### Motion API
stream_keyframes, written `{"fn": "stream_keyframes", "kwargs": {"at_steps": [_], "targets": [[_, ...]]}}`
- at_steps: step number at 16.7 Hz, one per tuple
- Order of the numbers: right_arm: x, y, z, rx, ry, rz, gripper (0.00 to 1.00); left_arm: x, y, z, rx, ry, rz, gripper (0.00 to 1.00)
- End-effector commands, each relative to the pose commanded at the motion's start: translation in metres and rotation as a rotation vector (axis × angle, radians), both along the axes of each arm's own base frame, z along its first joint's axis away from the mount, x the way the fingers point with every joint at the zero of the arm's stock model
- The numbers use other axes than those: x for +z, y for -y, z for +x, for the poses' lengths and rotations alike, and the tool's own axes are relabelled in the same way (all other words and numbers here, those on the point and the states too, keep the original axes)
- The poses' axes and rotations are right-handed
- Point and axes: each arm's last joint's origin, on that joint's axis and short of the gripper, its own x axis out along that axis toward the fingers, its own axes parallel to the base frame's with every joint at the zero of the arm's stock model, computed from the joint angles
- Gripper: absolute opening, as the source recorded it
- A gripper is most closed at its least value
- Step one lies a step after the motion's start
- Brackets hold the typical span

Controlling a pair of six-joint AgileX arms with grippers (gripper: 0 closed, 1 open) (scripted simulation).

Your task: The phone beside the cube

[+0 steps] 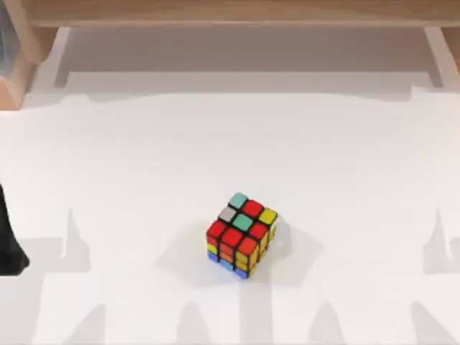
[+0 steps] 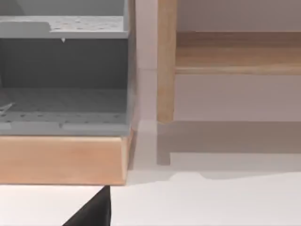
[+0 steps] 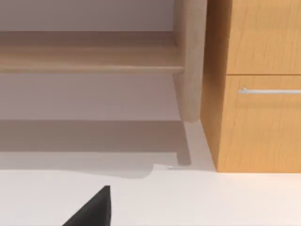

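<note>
Cube [image 1: 241,234] mid-table, left arm [image 1: 10,241] far left

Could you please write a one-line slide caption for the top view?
A mostly red puzzle cube sits alone on the white table, in front of a wooden shelf.

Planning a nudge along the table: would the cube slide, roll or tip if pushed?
The cube rests flat on one face on the smooth white table, so it would likely slide, not roll. It looks rigid and compact, so tipping seems unlikely with a low push.
</note>
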Motion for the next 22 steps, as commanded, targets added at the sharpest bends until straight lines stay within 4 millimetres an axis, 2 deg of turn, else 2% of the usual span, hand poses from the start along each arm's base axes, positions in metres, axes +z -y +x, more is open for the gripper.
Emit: {"fn": "stream_keyframes", "kwargs": {"at_steps": [3,5,8,11,14,16,19,22], "targets": [[0.002,0.0,0.0,-0.004,-0.006,0.0,1.0,0.0,0.0,0.0,0.0,0.0,0.0,1.0],[0.012,0.002,0.001,-0.022,-0.039,-0.001,1.0,0.0,0.0,0.0,0.0,0.0,0.0,1.0],[0.04,0.007,0.006,-0.068,-0.135,0.0,1.0,0.0,0.0,0.0,0.0,0.0,0.0,1.0],[0.074,0.017,0.025,-0.13,-0.297,0.011,1.0,0.0,0.0,0.0,0.0,0.0,0.0,1.0],[0.101,0.036,0.064,-0.201,-0.523,0.044,1.0,0.0,0.0,0.0,0.0,0.0,0.0,1.0],[0.107,0.055,0.1,-0.248,-0.697,0.08,1.0,0.0,0.0,0.0,0.0,0.0,0.0,1.0],[0.098,0.093,0.154,-0.309,-0.95,0.152,1.0,0.0,0.0,0.0,0.0,0.0,0.0,1.0],[0.072,0.136,0.199,-0.357,-1.165,0.235,1.0,0.0,0.0,0.0,0.0,0.0,0.0,1.0]]}}
